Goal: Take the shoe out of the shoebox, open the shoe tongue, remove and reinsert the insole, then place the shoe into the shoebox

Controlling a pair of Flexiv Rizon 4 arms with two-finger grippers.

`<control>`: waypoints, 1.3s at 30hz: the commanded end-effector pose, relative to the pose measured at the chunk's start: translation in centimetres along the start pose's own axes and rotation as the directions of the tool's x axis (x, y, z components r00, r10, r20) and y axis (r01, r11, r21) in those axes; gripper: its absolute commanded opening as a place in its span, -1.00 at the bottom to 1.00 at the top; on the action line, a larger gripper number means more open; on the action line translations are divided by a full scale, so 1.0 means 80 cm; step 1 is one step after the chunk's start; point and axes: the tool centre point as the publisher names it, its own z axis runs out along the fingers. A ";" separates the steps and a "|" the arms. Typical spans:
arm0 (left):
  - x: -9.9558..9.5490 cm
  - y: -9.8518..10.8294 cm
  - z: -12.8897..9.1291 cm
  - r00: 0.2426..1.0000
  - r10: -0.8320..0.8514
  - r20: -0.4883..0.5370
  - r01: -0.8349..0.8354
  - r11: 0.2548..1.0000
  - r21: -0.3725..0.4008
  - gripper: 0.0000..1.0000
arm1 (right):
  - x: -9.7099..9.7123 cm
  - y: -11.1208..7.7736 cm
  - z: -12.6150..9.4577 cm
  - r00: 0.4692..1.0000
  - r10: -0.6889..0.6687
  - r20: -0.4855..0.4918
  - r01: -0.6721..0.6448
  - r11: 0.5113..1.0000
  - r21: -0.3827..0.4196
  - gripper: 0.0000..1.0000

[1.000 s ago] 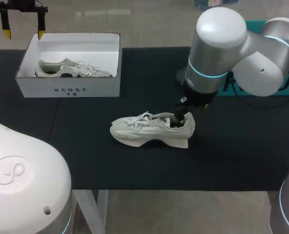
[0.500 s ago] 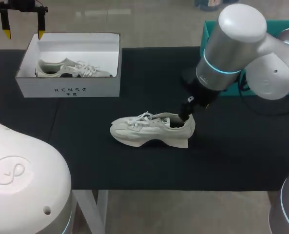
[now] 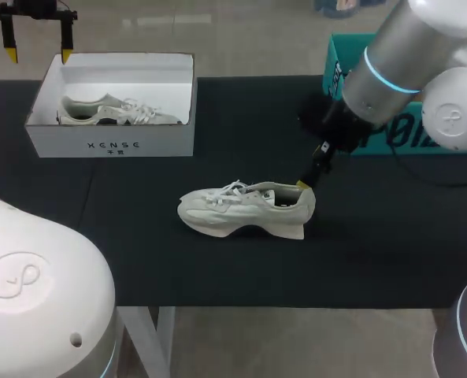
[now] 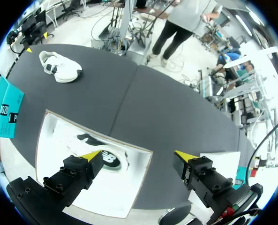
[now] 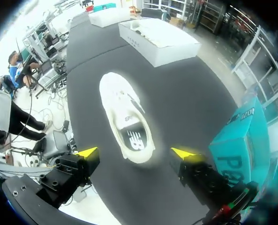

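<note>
The right gripper (image 5: 135, 153) has its fingers spread wide with nothing between them. It hangs just above the heel end of the off-white sneaker (image 3: 245, 209), which stands on its sole on the black table (image 3: 138, 260), well apart from the shoebox (image 3: 111, 146). The left gripper (image 4: 138, 155) is also wide and empty, and hovers over the white shoebox's far edge. A second sneaker (image 3: 115, 112) lies inside the shoebox. A teal box (image 3: 398, 134) sits beside the right arm.

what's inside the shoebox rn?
One pale sneaker lies inside the white shoebox. In the head view the front wall hides the box floor along that side, so anything low there cannot be seen. The other shoe is out on the table.
</note>
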 end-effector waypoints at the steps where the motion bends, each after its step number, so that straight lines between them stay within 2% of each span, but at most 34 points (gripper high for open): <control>1: 0.001 0.000 0.000 1.000 0.000 0.000 0.000 1.000 -0.003 1.00 | -0.007 -0.011 0.003 0.925 -0.272 -0.264 0.228 0.956 -0.185 1.00; 11: 0.001 0.000 0.000 1.000 0.000 0.000 0.000 1.000 -0.003 1.00 | -0.007 -0.011 0.003 0.925 -0.272 -0.264 0.228 0.956 -0.185 1.00; 12: 0.001 0.000 0.000 1.000 0.000 0.000 0.000 1.000 -0.003 1.00 | -0.013 -0.015 0.003 0.926 -0.283 -0.250 0.231 0.949 -0.215 1.00; 14: 0.001 0.000 0.000 1.000 0.000 0.000 0.000 1.000 -0.003 1.00 | -0.026 -0.022 0.007 0.941 -0.274 -0.201 0.229 0.948 -0.221 1.00; 18: 0.001 0.000 0.000 1.000 0.000 0.000 0.000 1.000 -0.003 1.00 | -0.039 -0.031 0.018 0.952 -0.269 -0.145 0.221 0.934 -0.281 1.00; 19: 0.001 0.000 0.000 1.000 0.000 0.000 0.000 1.000 -0.003 1.00 | -0.040 -0.033 0.022 0.960 -0.256 -0.114 0.218 0.938 -0.268 1.00; 21: 0.001 0.000 0.000 1.000 0.000 0.000 0.000 1.000 -0.003 1.00 | -0.041 -0.036 0.033 0.961 -0.242 -0.135 0.204 0.947 -0.247 1.00; 36: 0.001 0.000 0.000 1.000 0.000 0.000 0.000 1.000 -0.003 1.00 | -0.041 -0.036 0.033 0.961 -0.242 -0.135 0.204 0.947 -0.247 1.00; 37: 0.001 0.000 0.000 1.000 0.000 0.000 0.000 1.000 -0.003 1.00 | -0.041 -0.038 0.039 0.959 -0.266 -0.103 0.228 0.932 -0.282 1.00; 38: 0.001 0.000 0.000 1.000 0.000 0.000 0.000 1.000 -0.003 1.00 | -0.043 -0.042 0.043 0.970 -0.231 -0.079 0.195 0.928 -0.317 1.00; 39: 0.001 0.000 0.000 1.000 0.000 0.000 0.000 1.000 -0.003 1.00 | -0.044 -0.045 0.047 0.972 -0.225 -0.069 0.193 0.929 -0.317 1.00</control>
